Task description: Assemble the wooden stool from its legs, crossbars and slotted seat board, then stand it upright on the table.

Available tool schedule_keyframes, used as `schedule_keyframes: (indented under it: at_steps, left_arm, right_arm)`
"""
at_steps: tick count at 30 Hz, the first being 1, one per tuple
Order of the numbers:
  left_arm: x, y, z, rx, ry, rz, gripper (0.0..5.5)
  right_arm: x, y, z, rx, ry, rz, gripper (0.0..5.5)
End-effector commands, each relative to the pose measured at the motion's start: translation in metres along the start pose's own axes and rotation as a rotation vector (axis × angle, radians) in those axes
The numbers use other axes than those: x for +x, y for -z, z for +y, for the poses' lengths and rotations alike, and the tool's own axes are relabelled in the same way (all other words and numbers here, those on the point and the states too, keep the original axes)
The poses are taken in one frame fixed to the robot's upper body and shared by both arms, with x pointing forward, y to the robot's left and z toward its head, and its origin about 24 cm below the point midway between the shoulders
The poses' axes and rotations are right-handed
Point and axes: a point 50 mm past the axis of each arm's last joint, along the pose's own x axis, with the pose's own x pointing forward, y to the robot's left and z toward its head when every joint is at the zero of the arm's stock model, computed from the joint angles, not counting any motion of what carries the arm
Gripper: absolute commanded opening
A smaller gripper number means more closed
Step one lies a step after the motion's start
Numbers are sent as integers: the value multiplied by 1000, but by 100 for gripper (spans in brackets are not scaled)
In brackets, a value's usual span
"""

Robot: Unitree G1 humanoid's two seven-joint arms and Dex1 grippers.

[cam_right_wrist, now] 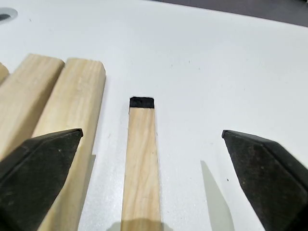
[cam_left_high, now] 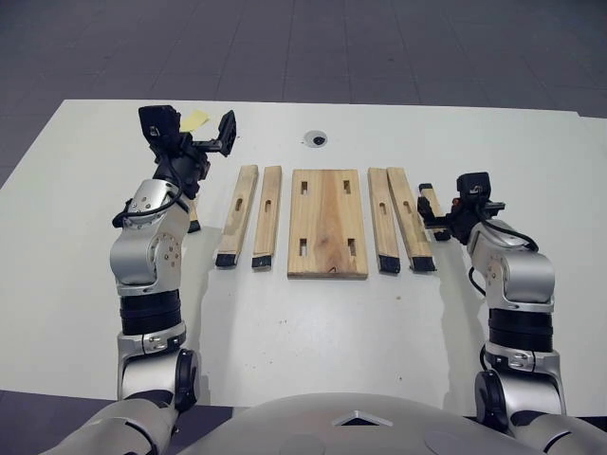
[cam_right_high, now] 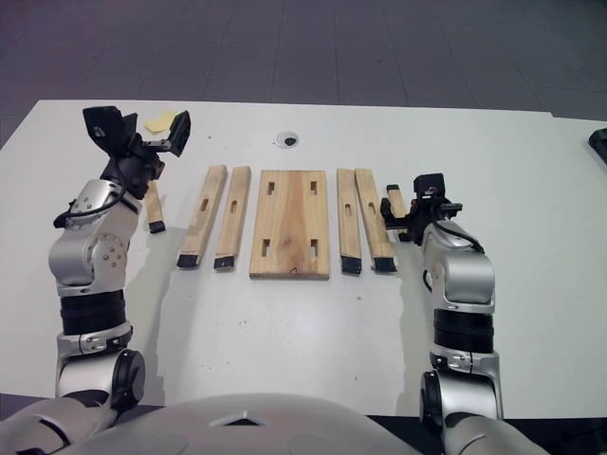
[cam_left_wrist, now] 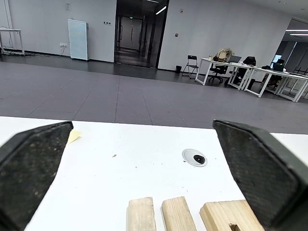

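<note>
Though unassembled, lay flat at bench [cam_left_high: 379, 332] centre: slotted seat board [cam_left_high: 327, 223] between paired legs [cam_left_high: 248, 213]. Held left gripper [cam_left_high: 193, 131] wide open toward the far left corner, right gripper [cam_right_wrist: 151, 134] open astride a crossbar [cam_right_wrist: 141, 183] toward the right edge.

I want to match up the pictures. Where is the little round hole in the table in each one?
Left eye view: the round hole sits near the table's far edge, beyond the seat board.
Right eye view: hole, same spot.
Left wrist view: hole beyond the board's end.
Right wrist view: probably the grey sliver far past the two legs.
Shared landmark: the table's far edge.
</note>
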Motion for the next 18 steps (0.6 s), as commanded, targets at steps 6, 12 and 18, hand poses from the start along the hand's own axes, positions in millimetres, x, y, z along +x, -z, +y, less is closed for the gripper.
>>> schedule_keyframes:
  at_steps: [6,12,18]
  left_arm:
    - [4,-9,-5,65,5,-1,540]
    - [5,-9,-4,76,-13,12,540]
    - [4,-11,-3,71,-24,13,540]
  right_arm:
    - [6,22,-6,-5,16,114,409]
    - [8,27,-4,1,-2,163,314]
    - [9,33,-3,59,-26,226,229]
